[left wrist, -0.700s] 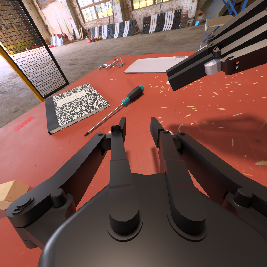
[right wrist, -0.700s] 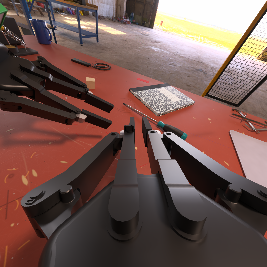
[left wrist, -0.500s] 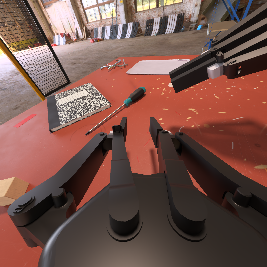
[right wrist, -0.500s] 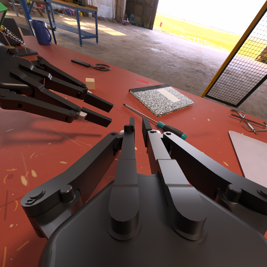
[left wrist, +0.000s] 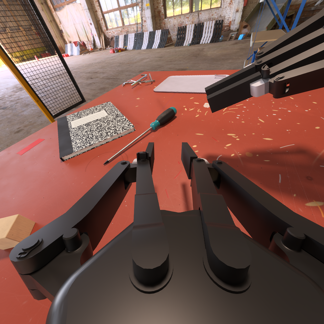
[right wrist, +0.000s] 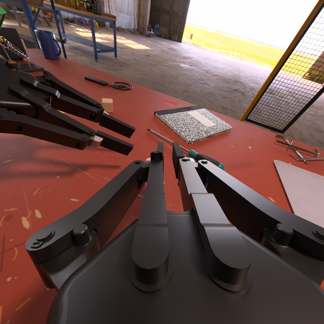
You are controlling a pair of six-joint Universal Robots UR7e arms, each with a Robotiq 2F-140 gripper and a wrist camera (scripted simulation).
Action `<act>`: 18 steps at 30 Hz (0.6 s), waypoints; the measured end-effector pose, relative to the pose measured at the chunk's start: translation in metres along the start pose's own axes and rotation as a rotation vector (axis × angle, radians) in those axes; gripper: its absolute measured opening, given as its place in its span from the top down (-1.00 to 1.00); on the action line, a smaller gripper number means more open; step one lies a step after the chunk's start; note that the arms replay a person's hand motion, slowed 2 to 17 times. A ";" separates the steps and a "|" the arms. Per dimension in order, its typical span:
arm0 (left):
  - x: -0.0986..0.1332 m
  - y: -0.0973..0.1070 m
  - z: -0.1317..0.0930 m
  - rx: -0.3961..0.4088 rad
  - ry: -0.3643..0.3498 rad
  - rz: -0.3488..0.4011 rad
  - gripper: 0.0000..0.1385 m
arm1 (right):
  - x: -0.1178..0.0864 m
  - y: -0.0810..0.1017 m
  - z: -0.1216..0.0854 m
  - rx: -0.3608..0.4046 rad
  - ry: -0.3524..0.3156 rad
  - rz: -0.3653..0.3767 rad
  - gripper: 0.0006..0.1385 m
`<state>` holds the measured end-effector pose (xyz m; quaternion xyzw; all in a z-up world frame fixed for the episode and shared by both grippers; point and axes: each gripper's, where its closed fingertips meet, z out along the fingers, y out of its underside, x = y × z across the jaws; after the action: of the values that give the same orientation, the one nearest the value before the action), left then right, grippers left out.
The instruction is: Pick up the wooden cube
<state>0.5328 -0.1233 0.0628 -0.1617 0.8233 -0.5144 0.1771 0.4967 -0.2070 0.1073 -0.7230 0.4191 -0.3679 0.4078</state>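
Left wrist view: compared with half a second ago, the wooden cube (left wrist: 14, 230), the notebook (left wrist: 94, 128) and screwdriver (left wrist: 140, 135) sit in nearly the same places, so the camera has barely moved over the red tabletop (left wrist: 245, 149). The left pincer (left wrist: 167, 154) hangs above bare tabletop with a moderate gap between its pads, holding nothing. The cube is pale, light-grained wood with crisp edges, resting flat, well apart from the pincer and partly hidden behind its outer link. The right pincer (left wrist: 209, 100) reaches in from the upper right, its pads nearly together. A flat grey tray (left wrist: 184, 84) near the far edge carries one small metal piece at its corner; loose hex keys (left wrist: 140, 80) lie beside it.

Right wrist view: little has changed. The right pincer (right wrist: 168, 150) is narrow, pads almost touching, empty, just short of the screwdriver (right wrist: 184, 149). The cube (right wrist: 107, 104) stands beyond the left pincer (right wrist: 132, 138), toward the far edge, near a coiled cable (right wrist: 121, 85). A blue mug (right wrist: 49, 44) stands at the far left corner; its contents cannot be seen.
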 end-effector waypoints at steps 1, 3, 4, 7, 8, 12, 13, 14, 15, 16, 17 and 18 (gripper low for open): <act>0.000 -0.001 0.000 0.002 -0.001 0.003 0.39 | 0.000 0.000 0.000 0.002 0.000 0.001 0.80; 0.000 -0.002 -0.001 0.007 -0.004 0.010 0.39 | 0.000 0.000 0.000 0.005 0.000 0.002 0.80; 0.000 -0.002 -0.002 0.010 -0.006 0.013 0.39 | 0.000 0.000 0.000 0.007 0.000 0.002 0.80; 0.001 -0.005 -0.004 0.020 -0.011 0.024 0.39 | 0.000 -0.001 0.000 0.012 0.002 -0.001 0.80; 0.001 -0.006 -0.005 0.023 -0.013 0.028 0.39 | 0.001 -0.001 0.001 0.014 0.005 -0.003 0.80; 0.002 -0.008 -0.009 0.032 -0.021 0.040 0.39 | 0.003 0.000 0.001 0.017 0.018 -0.009 0.80; 0.002 -0.008 -0.010 0.036 -0.023 0.040 0.39 | 0.003 0.000 0.001 0.019 0.020 -0.010 0.80; 0.002 -0.009 -0.012 0.040 -0.025 0.040 0.39 | 0.004 -0.001 0.000 0.020 0.023 -0.010 0.80; 0.002 -0.010 -0.014 0.046 -0.026 0.038 0.39 | 0.004 -0.001 0.000 0.022 0.025 -0.011 0.80; 0.002 -0.012 -0.016 0.052 -0.025 0.035 0.39 | 0.005 -0.001 0.000 0.025 0.026 -0.010 0.80; 0.003 -0.013 -0.018 0.060 -0.023 0.031 0.40 | 0.005 -0.001 0.000 0.028 0.027 -0.009 0.81; 0.003 -0.015 -0.021 0.068 -0.020 0.026 0.40 | 0.005 -0.002 0.000 0.031 0.027 -0.007 0.81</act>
<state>0.5218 -0.1146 0.0839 -0.1500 0.8056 -0.5381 0.1976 0.4989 -0.2111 0.1100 -0.7130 0.4161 -0.3855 0.4122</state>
